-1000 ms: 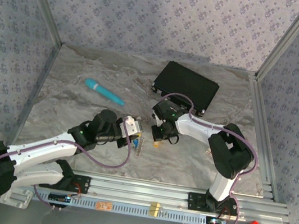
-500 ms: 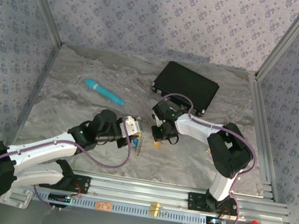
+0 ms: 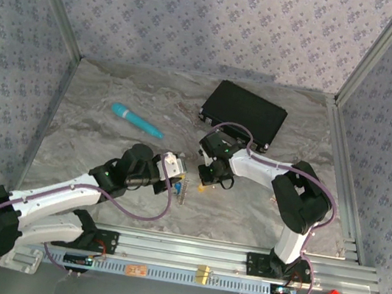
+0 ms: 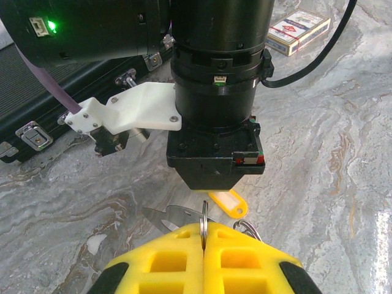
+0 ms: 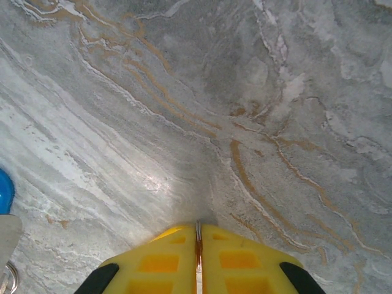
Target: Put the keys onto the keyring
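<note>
My left gripper (image 4: 204, 228) is shut on the keyring (image 4: 204, 214), a thin silvery ring that stands edge-on between its yellow fingers well above the table. Under them are a silver key blade (image 4: 166, 215), a yellow key head (image 4: 228, 201) and another wire loop (image 4: 246, 228). The right arm's black wrist (image 4: 214, 122) hangs straight over the yellow head. My right gripper (image 5: 197, 228) points down at the marble, slightly open. A blue key head (image 5: 3, 191) peeks in at the left edge. Both grippers (image 3: 181, 183) (image 3: 207, 180) meet at mid-table.
A black case (image 3: 245, 112) lies behind the right arm, close to its wrist. The teal pen (image 3: 136, 120) rests at the back left. A card box (image 4: 298, 30) sits farther off on the marble table (image 3: 93, 138).
</note>
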Available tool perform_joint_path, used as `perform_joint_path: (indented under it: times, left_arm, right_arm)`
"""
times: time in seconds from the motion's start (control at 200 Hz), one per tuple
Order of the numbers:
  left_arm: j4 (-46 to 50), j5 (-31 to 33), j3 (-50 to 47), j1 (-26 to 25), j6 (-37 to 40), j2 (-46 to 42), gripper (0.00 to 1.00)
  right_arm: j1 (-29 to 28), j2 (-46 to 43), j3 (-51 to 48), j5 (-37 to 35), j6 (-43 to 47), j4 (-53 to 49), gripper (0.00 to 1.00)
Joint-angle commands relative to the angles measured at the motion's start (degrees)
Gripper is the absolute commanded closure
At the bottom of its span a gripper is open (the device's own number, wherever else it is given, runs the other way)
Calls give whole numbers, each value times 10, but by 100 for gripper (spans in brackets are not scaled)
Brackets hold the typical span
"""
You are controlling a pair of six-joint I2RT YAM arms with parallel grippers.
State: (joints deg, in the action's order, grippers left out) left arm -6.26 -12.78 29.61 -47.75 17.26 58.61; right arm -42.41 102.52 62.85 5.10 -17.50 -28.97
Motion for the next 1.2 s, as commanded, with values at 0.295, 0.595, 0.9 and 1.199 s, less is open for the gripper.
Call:
perform_joint_path:
  times: [0.295,0.595,0.9,1.199]
  left_arm:
    - [-10,-2,-2,-4,-4,-3,100]
    - [-15,-3,-5,-3,-11,-4,100]
    - [-63,-26,-14,-6,0,7,100]
    - [-100,-48,-34,-21,36,-11,100]
  right_arm:
    - [-5,3,18,-9,4,-26,100]
    - [-16,-114,-20,-63,12,-1,100]
    - [-69,-378,-236,31,190,229,100]
    - [-87,-467,-306,108,249,316,100]
